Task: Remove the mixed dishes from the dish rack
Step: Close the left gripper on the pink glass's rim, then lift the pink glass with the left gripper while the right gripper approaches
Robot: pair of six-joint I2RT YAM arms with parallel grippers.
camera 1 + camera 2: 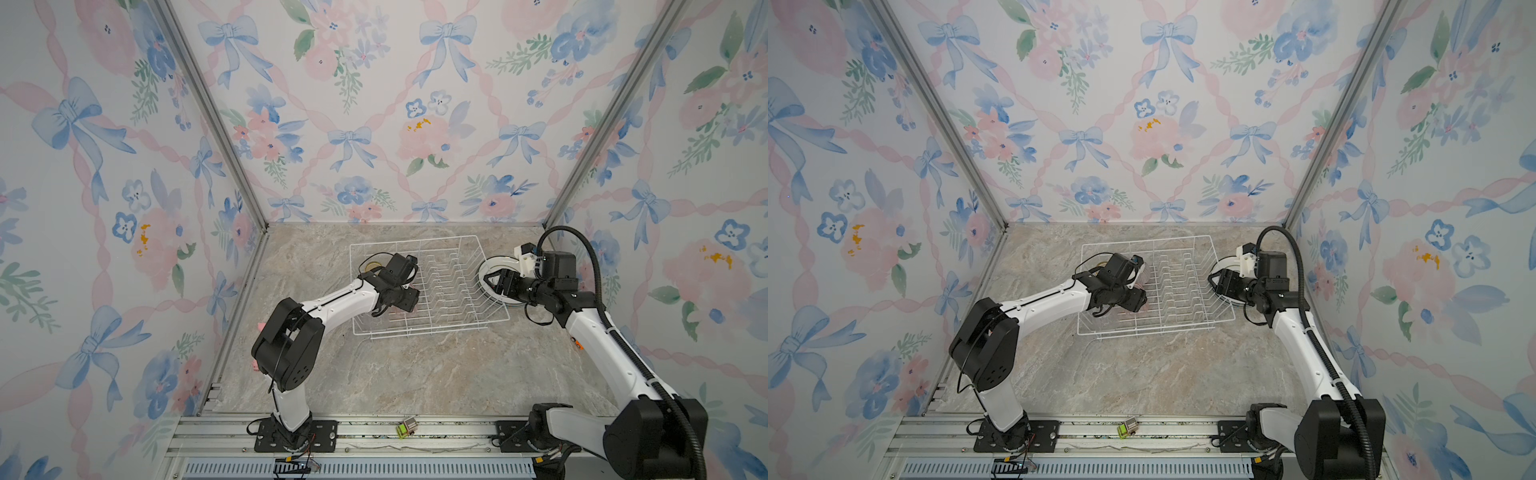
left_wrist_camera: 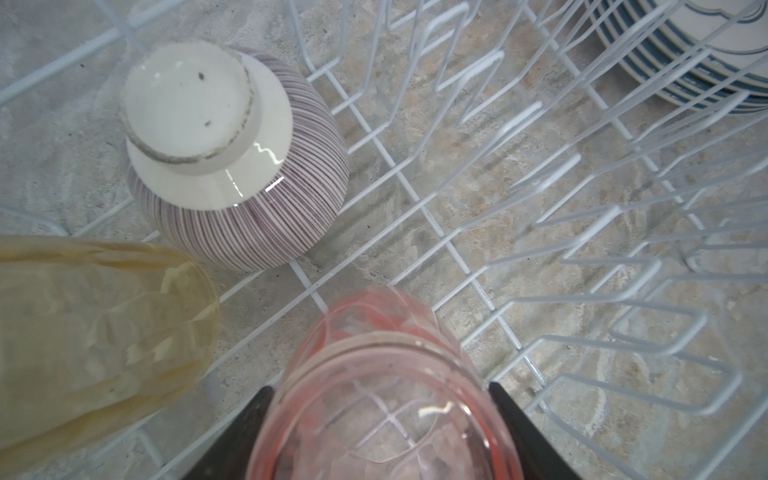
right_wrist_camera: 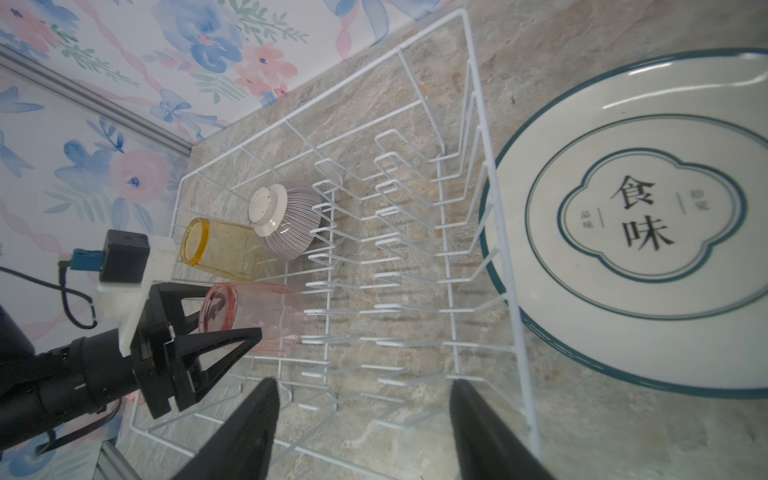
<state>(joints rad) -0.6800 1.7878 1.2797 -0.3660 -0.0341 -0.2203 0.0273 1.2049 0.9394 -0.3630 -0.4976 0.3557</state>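
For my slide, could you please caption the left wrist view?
Left gripper grips pink tumbler in rack, beside yellow tumbler and bowl.

Marble tabletop [image 1: 415,374] bears dish rack [image 1: 415,240] and plate stack [image 1: 496,262]

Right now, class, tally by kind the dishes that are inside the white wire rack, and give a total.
Tumblers: 3, the yellow tumbler, the pink tumbler and the clear tumbler
Bowls: 1, the striped bowl
Plates: 0, the plates sit stacked outside the dish rack
Total: 4
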